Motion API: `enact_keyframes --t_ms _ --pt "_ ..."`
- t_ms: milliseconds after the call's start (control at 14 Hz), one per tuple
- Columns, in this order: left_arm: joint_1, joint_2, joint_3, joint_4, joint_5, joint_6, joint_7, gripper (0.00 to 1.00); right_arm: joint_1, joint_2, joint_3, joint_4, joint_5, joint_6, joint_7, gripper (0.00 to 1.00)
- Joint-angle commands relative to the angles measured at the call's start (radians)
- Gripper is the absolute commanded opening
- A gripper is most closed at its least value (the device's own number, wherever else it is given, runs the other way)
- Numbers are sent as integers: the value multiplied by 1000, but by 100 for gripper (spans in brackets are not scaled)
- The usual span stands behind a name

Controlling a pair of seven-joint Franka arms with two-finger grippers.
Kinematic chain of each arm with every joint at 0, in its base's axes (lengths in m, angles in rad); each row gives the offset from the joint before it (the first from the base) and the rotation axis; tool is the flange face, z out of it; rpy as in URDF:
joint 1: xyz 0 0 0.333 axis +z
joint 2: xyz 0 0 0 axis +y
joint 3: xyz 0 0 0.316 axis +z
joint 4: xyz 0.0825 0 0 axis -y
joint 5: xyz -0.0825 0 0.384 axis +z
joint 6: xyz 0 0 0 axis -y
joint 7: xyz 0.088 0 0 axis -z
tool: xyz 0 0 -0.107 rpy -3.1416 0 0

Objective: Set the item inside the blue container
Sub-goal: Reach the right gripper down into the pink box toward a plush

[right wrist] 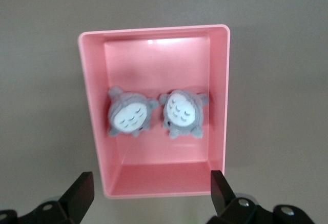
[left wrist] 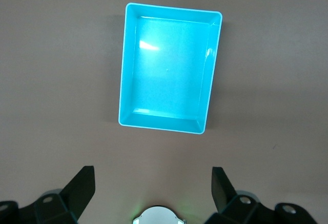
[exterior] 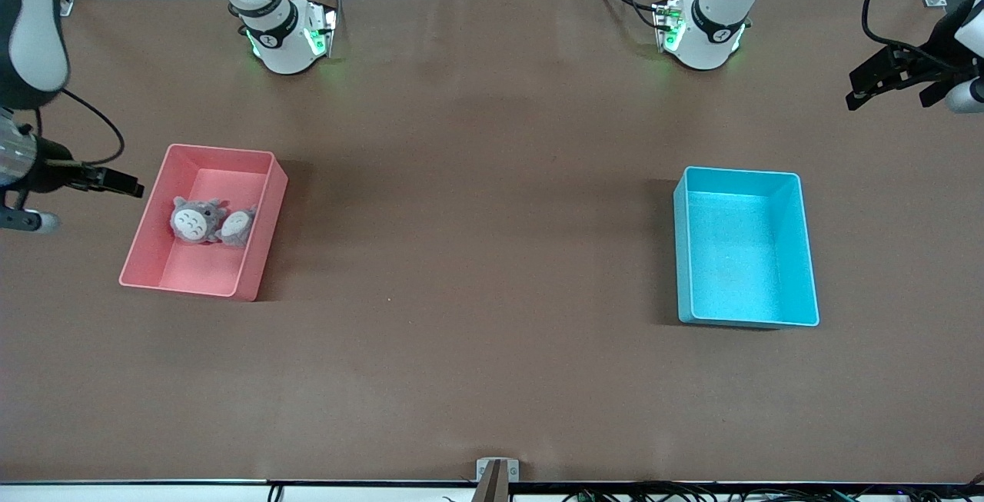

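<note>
Blue container (exterior: 744, 248) sits on the brown table (exterior: 477, 256) at the left arm's end, nothing inside it. Left gripper (left wrist: 154, 190) hangs high over the table just beside the container; fingers (left wrist: 82, 185) spread wide, holding nothing, container well clear of both tips.

Pink bin (exterior: 204, 219) sits at the right arm's end with two grey plush toys (right wrist: 129, 116) (right wrist: 183, 113) side by side, touching. Right gripper (right wrist: 151, 193) hangs above the bin's edge, fingers (right wrist: 219, 185) parted wide, empty, toys well below them and untouched.
</note>
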State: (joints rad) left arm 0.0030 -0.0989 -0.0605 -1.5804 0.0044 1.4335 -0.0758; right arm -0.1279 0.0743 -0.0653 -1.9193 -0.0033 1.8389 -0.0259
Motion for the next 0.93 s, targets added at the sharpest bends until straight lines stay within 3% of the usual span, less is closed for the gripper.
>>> enact_keyframes --t_ms 0,215,502,860 --pt "3 2 -1 3 -6 12 11 100 -38 -36 10 -223 5 223 -11 100" --pt "3 2 -2 8 -1 13 11 100 -73 39 12 -325 5 422 -9 100" --pt "5 5 -2 -4 -1 22 11 100 -93 148 12 -326 13 506 -8 100" --pt "5 5 -2 -6 -3 21 11 100 -98 194 12 -326 14 537 -5 98"
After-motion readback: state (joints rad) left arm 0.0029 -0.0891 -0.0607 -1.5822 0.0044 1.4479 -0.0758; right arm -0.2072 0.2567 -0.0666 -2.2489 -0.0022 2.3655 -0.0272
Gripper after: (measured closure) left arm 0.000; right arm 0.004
